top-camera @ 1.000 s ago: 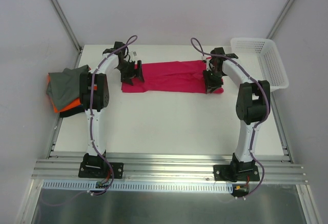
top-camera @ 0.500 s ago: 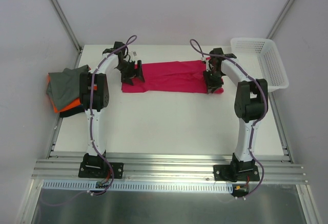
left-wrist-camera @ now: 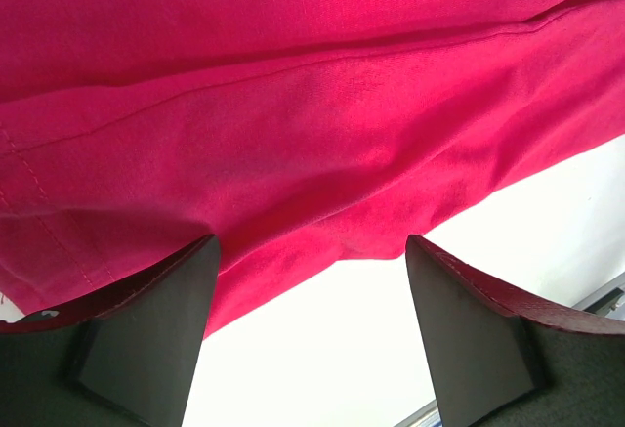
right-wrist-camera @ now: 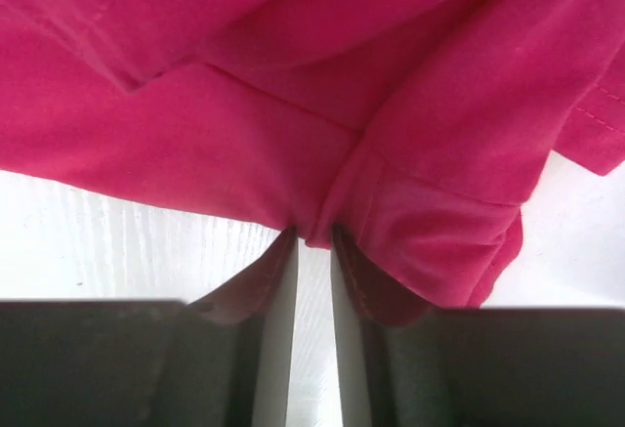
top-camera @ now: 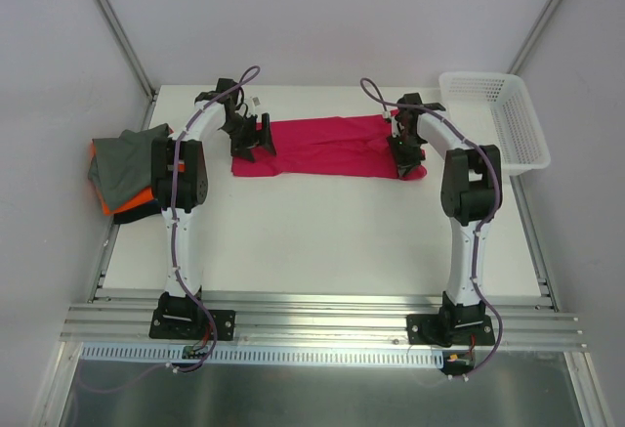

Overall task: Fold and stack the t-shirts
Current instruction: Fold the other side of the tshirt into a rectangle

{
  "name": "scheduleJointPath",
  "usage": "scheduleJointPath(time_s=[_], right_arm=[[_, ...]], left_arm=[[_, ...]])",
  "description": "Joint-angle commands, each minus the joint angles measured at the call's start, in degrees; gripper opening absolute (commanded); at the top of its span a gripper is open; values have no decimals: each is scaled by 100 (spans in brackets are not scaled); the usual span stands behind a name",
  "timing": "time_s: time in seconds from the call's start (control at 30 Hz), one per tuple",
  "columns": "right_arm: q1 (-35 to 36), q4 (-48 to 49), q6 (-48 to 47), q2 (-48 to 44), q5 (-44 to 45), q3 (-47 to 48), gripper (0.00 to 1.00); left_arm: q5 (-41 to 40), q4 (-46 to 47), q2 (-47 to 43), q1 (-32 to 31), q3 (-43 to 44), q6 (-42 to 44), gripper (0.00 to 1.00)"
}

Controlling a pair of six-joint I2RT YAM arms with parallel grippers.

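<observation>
- R pincer [right-wrist-camera: 312,251]: almost shut, pinches a small fold at the edge of the pink t-shirt [top-camera: 332,146].
- L pincer [left-wrist-camera: 311,295]: wide open at the other end's hem, holds nothing.
- Shirt lies flat on the far part of the bench [top-camera: 322,241], btw. both arms.
- Soft, light, floppy; prob. sags if lifted by one end. Best to grab both end edges.
- Grey & orange t-shirts [top-camera: 127,168]: piled at the left edge.
</observation>
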Motion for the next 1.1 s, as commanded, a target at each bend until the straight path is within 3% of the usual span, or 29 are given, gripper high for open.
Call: scheduleJointPath(time_s=[0.0,0.17,0.37,0.9,1.07], right_arm=[[-120,-55,-109,-77,132,148,20],[-217,23,-127,-217,413,52,18],[-287,59,-188,-323,475,-36,1],[-375,59,-65,-604,413,-150,1],[-410,120,-118,-656,492,-203,0]], left_arm=[[89,-128,-126,33,155,-30,78],[115,-110,-108,33,155,-48,78],[115,-75,-108,33,138,-57,78],[388,-66,-109,33,-284,-118,77],[-59,-75,-82,24,-310,-206,77]])
